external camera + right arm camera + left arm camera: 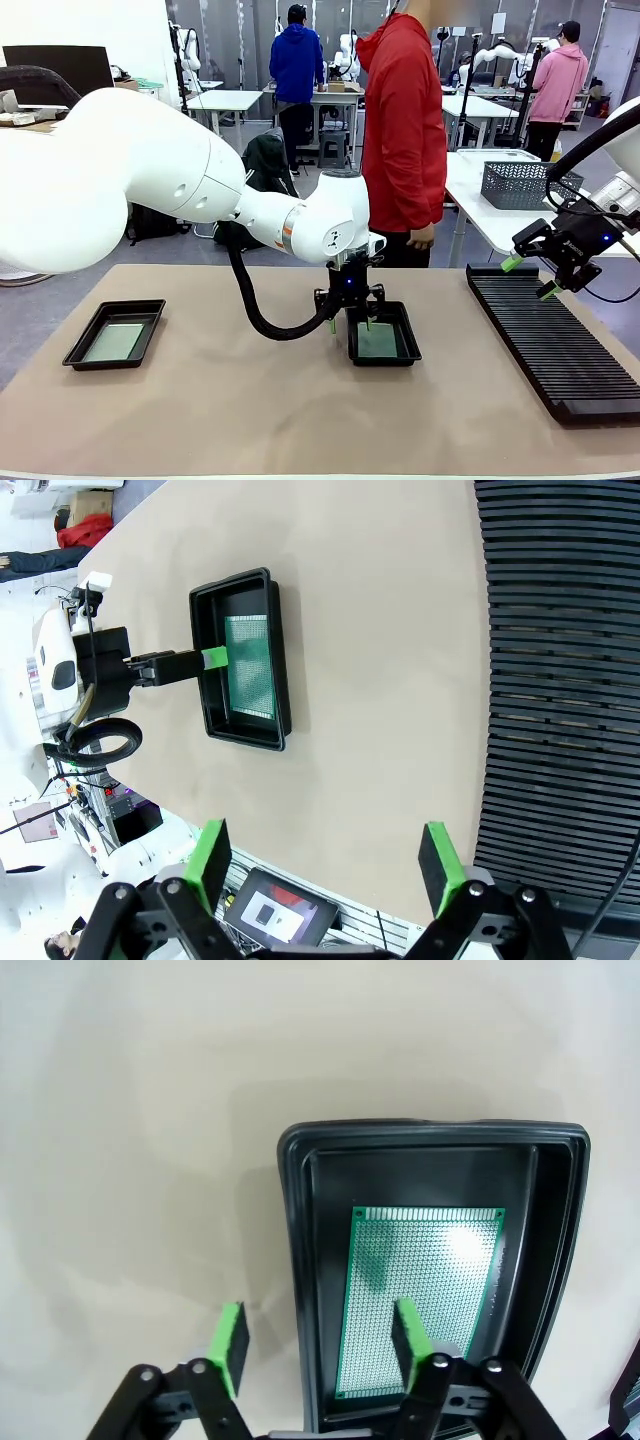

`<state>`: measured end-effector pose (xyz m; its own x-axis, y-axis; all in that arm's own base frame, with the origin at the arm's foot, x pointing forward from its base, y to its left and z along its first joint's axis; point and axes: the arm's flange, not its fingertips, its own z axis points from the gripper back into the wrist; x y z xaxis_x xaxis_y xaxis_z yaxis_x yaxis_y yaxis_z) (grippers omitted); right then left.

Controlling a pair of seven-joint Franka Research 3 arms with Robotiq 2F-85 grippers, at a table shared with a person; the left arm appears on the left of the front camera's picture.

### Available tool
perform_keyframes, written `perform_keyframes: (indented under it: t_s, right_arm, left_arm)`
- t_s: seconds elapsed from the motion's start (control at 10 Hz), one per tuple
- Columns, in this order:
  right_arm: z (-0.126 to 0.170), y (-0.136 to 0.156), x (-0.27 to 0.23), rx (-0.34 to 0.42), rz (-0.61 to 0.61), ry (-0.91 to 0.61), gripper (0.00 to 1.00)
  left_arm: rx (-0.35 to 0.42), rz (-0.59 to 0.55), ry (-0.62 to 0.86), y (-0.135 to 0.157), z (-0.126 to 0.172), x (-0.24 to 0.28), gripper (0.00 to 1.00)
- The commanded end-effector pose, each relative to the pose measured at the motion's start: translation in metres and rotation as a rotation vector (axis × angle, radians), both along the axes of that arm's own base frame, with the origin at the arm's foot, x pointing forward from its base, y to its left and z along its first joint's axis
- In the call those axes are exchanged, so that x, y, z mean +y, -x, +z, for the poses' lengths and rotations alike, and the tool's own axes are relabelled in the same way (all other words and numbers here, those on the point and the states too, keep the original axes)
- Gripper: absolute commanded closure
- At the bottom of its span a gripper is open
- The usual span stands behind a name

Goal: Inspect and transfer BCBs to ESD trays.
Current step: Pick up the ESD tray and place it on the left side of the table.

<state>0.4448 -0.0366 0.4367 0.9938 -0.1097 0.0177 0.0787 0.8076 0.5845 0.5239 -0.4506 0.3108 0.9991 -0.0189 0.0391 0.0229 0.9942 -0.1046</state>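
Observation:
Two black ESD trays lie on the tan table: one (110, 365) at the left, one (385, 362) in the middle. Each holds a PCB, a pale green board (113, 342) in the left tray and another board (378, 342) in the middle one. My left gripper (350, 318) hangs low over the middle tray's left side. In the left wrist view that gripper (320, 1340) is open astride the tray's (430, 1135) left wall, one pad outside it and one over the board (425, 1290). My right gripper (528, 277) is open in the air above the rack's far end, holding nothing.
A long black ribbed rack (550, 345) fills the table's right side. A person in a red top (405, 130) stands at the far edge behind the middle tray. A grey wire-mesh basket (520, 183) sits on a white table behind.

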Motion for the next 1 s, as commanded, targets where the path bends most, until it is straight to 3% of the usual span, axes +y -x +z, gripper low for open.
perform_keyframes:
  t_s: [0.0,0.9]
  right_arm:
    - [-0.0002,0.0023,0.0015,0.001,-0.027,0.013,0.0]
    - [-0.0002,0.0023,0.0015,0.001,-0.027,0.013,0.0]
  left_arm:
    - [-0.004,-0.016,0.015,0.0038,0.0003,0.0074,0.32]
    - [-0.012,-0.01,0.013,0.0039,0.0025,0.0123,0.91]
